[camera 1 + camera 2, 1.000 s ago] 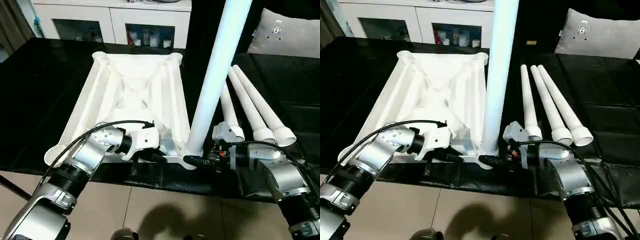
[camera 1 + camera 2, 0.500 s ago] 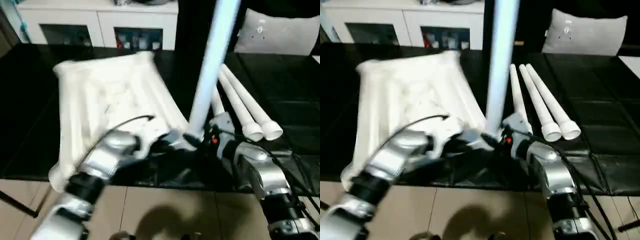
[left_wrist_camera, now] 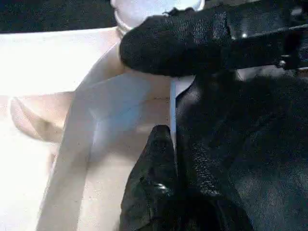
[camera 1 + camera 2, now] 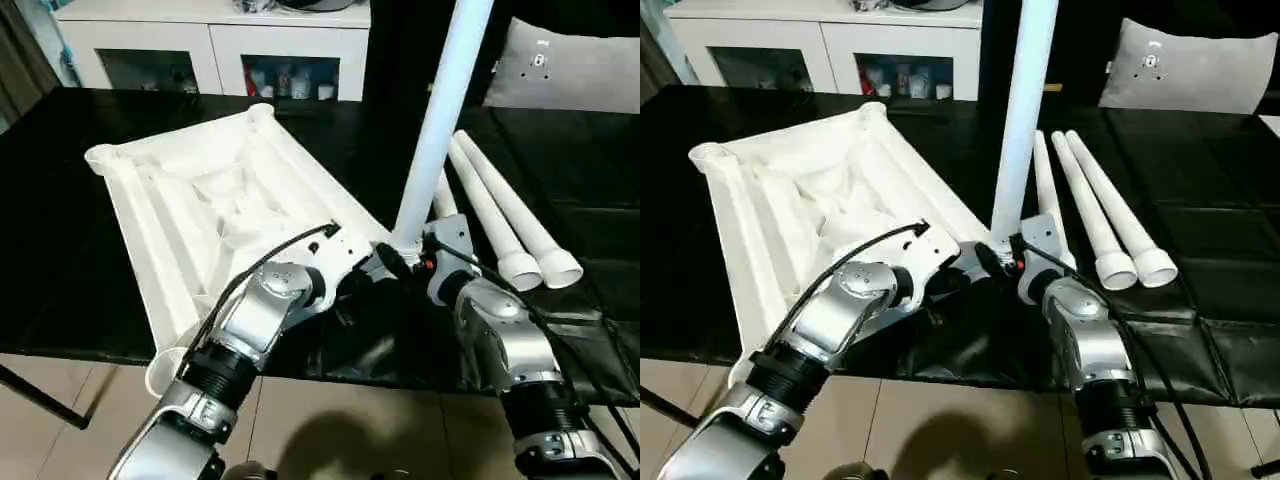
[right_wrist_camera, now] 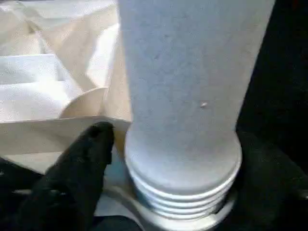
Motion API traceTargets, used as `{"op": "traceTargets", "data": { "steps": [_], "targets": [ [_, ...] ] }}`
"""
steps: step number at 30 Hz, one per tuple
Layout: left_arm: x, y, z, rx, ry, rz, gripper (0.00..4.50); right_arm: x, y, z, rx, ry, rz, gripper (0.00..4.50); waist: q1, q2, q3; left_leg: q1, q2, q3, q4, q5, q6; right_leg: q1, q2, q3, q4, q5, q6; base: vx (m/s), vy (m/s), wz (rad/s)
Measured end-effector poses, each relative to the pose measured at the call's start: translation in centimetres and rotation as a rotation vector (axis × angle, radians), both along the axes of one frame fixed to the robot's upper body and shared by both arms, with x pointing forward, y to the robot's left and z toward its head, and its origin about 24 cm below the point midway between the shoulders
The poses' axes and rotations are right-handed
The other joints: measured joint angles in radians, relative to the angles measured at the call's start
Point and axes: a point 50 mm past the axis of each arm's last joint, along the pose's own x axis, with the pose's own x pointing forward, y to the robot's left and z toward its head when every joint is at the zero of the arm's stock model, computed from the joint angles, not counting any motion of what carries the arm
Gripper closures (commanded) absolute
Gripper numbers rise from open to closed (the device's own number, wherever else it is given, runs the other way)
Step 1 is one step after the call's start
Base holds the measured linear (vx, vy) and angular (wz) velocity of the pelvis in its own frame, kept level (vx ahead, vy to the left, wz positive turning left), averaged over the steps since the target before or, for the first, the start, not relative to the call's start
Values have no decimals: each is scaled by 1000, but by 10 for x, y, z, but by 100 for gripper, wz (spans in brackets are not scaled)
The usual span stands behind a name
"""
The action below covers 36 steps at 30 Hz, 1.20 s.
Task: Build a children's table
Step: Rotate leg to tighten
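White plastic threads still show at the upright leg point(image 5: 185, 96), seated partway in the tabletop's point(image 4: 200, 200) near corner socket on the black surface point(image 4: 60, 250). Your left gripper point(image 3: 168, 159) pinches the rim; right gripper point(image 4: 392, 262) jaws seemingly spread beside the leg. Unsupported, it may tilt and cross-thread.

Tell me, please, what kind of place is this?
Probably a room in a home: a white cabinet with glass doors holding small items, a grey cushion, and a black table where the children's table lies.

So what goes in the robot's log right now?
left pincer: pinching white plastic tabletop rim | white tapered leg: upright in corner socket
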Motion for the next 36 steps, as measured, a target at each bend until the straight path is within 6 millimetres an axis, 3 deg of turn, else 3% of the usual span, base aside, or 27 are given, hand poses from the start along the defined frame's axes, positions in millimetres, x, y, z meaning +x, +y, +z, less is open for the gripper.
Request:
{"op": "traceTargets", "data": {
  "steps": [5, 14, 20, 25, 26, 36],
  "targets": [
    [-1, 11, 1, 21, -22, -70, 450, -5, -13, 5, -20, -32, 120, 5, 0, 0, 0, -5, 0, 0, 0, 0, 0, -5, 0, 0, 0, 0, 0, 0, 0, 0],
    [-6, 41, 3, 65, -25, -223, 450, -13, -36, 25, -93, -66, 390, 5, 0, -3, 2, -5, 1, 0, 0, 2, 3, -5, 0, -1, 0, 0, -1, 0, 0, 0],
    [-13, 55, 5, 91, -1, -357, 450, -19, -30, 22, -108, -24, 540, 5, 3, -4, 3, -6, 1, 0, 0, 2, 3, -5, 0, -1, 0, 0, -1, 0, 0, 0],
    [-16, 63, 6, 101, 19, -433, 450, -23, -27, 21, -87, 8, 625, 46, 9, -6, 3, -5, 1, 0, 0, 2, 3, -5, 0, -1, 0, 0, -1, 0, 0, 0],
    [-17, 64, 6, 103, 20, -439, 450, -24, -26, 21, -84, 12, 635, 75, 9, -6, 3, -5, 0, 0, 0, 2, 3, -5, 0, -1, 0, 0, -1, 0, 0, 0],
    [-18, 66, 7, 109, 22, -477, 450, -27, -23, 20, -69, 44, 706, 143, 12, -6, 4, -5, 1, 0, 0, 2, 3, -5, 0, -1, 0, 0, -1, 0, 0, 0]
  ]
}}
